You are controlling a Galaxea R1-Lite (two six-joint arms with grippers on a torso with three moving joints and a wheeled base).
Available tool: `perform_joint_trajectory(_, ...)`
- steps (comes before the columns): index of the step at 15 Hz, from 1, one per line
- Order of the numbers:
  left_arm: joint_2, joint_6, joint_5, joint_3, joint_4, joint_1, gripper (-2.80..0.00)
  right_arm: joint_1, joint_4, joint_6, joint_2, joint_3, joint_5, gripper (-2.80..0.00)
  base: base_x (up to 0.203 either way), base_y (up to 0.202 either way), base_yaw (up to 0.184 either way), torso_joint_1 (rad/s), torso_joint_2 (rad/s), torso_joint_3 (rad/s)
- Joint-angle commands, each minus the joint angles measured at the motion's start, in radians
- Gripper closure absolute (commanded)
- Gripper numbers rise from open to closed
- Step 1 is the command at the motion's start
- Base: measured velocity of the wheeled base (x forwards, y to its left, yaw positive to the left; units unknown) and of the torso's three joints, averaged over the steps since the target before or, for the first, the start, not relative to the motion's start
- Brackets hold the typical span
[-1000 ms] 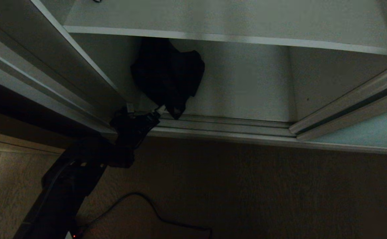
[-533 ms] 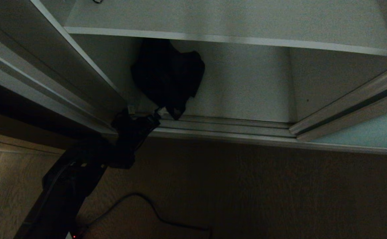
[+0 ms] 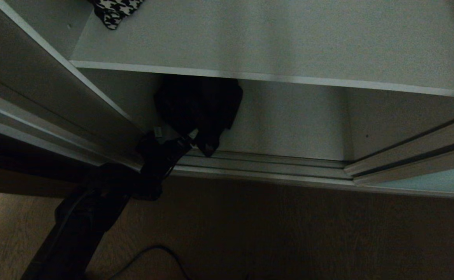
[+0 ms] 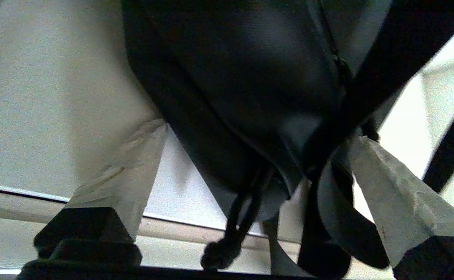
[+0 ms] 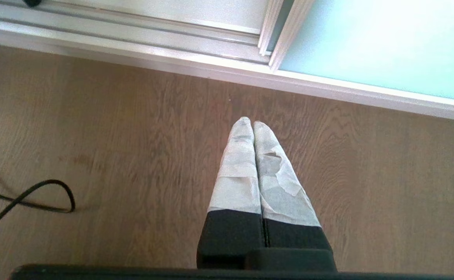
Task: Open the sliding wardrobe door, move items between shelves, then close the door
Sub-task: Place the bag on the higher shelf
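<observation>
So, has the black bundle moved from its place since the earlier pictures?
No. The whole head view shifted; the black bundle still ends at the bottom track, below the shelf.

No text, label, brand, number or sign can be read in any view (the only marking is a black-and-white houndstooth weave on a cloth (image 3: 116, 11), which is a pattern and not lettering).

one black bundle (image 3: 199, 109), one houndstooth cloth (image 3: 114, 13), two shelves (image 3: 273, 46), two sliding doors (image 5: 374, 42), one cable (image 5: 28, 200).
</observation>
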Motion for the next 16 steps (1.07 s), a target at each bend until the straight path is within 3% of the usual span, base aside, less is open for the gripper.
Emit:
perform_joint_trajectory(1, -0.016, -0.010, -0.015, -0.004, -0.005, -0.005, -2.80, -0.001, 0.000, -0.001, 0.001, 0.000, 0.000, 0.00, 0.000, 0.000, 0.000, 0.000, 0.00, 0.000)
perform_joint_trajectory(5, -0.044, -0.037, -0.012, 0.014, -0.001, -0.041, -2.80, -0.001, 0.000, -0.001, -0.001, 0.000, 0.000, 0.00, 0.000, 0.000, 0.000, 0.000, 0.00, 0.000)
perform_joint_trajectory(12, -0.173, -0.036, 0.039, 0.203, -0.011, -0.086, -2.80, -0.001, 0.000, -0.001, 0.000, 0.000, 0.000, 0.00, 0.000, 0.000, 0.000, 0.000, 0.00, 0.000)
perform_joint_trajectory(16, -0.156, -0.028, 0.058, 0.149, -0.002, -0.087, -2.80, -0.001, 0.000, -0.001, 0.001, 0.000, 0.000, 0.00, 0.000, 0.000, 0.000, 0.000, 0.00, 0.000)
